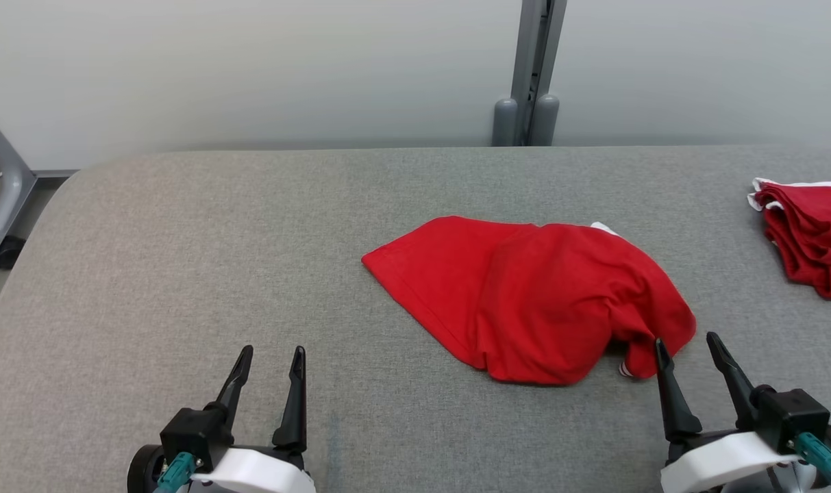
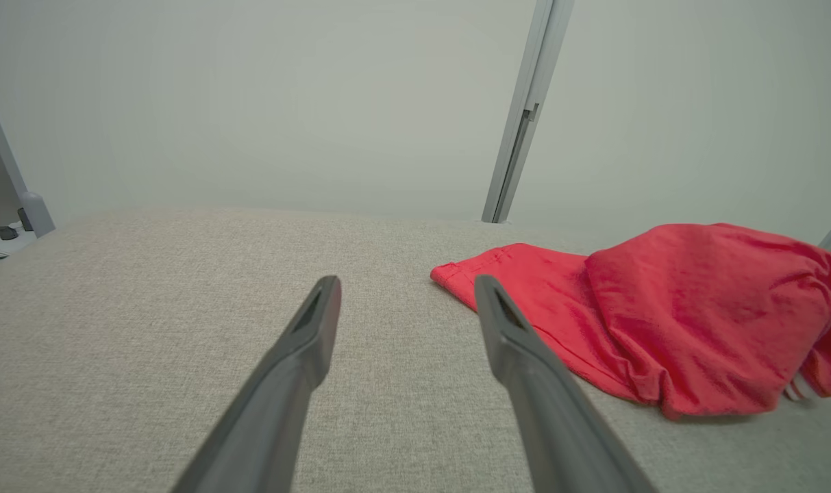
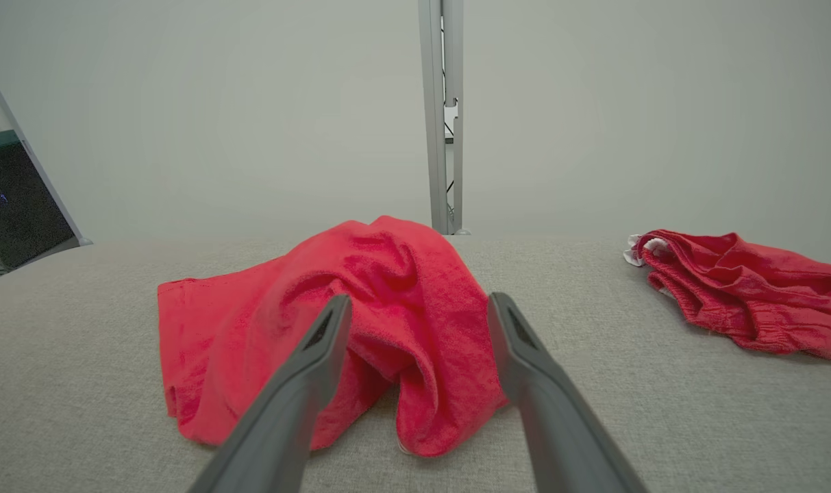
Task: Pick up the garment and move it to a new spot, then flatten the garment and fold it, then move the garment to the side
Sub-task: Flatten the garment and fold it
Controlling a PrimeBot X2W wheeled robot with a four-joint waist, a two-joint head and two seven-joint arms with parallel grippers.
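Note:
A crumpled red garment [image 1: 531, 298] with a bit of white trim lies in a loose heap on the grey padded table [image 1: 182, 260], right of centre. In the left wrist view the garment [image 2: 675, 322] sits off to the right, and in the right wrist view the same garment [image 3: 346, 322] lies just beyond the fingertips. My right gripper [image 1: 688, 342] stands open at the garment's near right corner, its left fingertip close to the cloth, holding nothing. My left gripper [image 1: 273, 352] is open over bare table, well to the left of the garment.
A second red cloth pile [image 1: 809, 236] with white edging rests at the table's right edge; the right wrist view shows this pile [image 3: 744, 294] too. A grey post [image 1: 530, 75] stands behind the table's far edge. A metal frame with a wheel [image 1: 1, 198] is at far left.

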